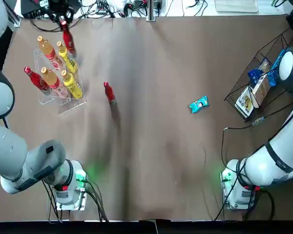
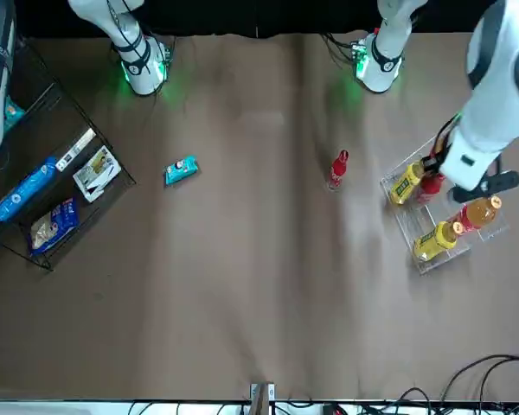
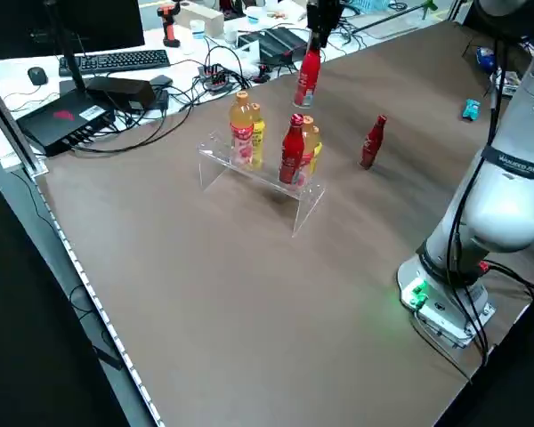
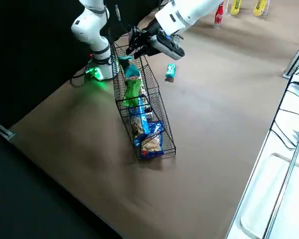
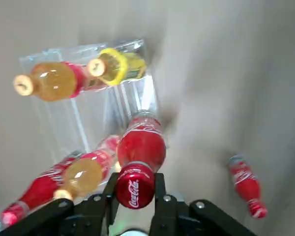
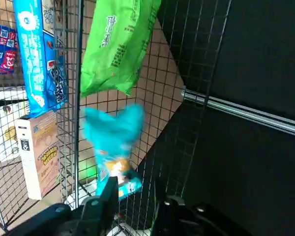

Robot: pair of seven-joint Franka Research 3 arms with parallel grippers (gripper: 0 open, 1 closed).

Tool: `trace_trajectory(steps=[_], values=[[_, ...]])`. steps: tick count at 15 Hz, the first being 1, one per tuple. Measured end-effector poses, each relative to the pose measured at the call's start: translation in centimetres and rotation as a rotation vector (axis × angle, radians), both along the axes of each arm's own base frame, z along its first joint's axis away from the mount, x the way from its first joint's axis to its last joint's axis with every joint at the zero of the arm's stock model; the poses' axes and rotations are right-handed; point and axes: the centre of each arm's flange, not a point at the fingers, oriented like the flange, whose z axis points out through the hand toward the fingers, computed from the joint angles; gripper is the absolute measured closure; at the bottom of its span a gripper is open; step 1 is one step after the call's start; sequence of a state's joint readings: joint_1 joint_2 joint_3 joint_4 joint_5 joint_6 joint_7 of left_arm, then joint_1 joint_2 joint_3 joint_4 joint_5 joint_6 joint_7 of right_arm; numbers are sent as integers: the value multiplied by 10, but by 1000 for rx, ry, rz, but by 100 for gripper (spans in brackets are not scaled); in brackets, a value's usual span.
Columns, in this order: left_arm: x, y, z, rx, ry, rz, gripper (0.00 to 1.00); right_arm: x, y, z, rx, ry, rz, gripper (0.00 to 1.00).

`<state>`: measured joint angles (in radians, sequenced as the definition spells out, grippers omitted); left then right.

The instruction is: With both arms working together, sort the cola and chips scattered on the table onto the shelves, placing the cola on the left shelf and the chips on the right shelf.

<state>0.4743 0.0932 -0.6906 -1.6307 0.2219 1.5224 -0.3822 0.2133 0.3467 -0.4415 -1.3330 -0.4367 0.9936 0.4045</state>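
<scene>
Left gripper (image 5: 136, 179): clenched around the top of a Coca-Cola bottle (image 5: 142, 142), which hung below its fingers above the far side of the clear acrylic rack (image 1: 62, 103). A second Coca-Cola bottle (image 1: 37, 80) stood at the rack's left side, beside orange-capped bottles (image 1: 73, 85). A third Coca-Cola bottle (image 1: 110, 92) stood on the brown tabletop (image 1: 151, 161), to the right of the rack and well apart from the left gripper.

Right gripper (image 6: 135, 189): fingers parted, at the far part of the black wire-mesh rack (image 4: 164, 117). A cyan-blue snack packet (image 6: 114, 142) lay within the rack, just beyond the fingertips; whether it touched them could not be told. The green snack packet (image 6: 118, 44) was in the rack, farther along it. The other cyan-blue packet (image 1: 199, 104) lay on the tabletop, left of the wire rack.
</scene>
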Motion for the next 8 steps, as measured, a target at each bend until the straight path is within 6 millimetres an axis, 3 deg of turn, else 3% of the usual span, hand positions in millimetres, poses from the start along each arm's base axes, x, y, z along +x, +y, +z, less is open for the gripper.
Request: trace_trajectory(steps=[3, 5, 8], values=[[-7, 50, 15, -12, 41, -56, 69, 3, 12, -1, 16, 5, 28, 57], [-15, 85, 22, -20, 76, -81, 69, 4, 38, 0, 40, 33, 55, 54], [-24, 128, 31, -30, 103, -101, 69, 2, 80, 19, 120, 12, 88, 49]])
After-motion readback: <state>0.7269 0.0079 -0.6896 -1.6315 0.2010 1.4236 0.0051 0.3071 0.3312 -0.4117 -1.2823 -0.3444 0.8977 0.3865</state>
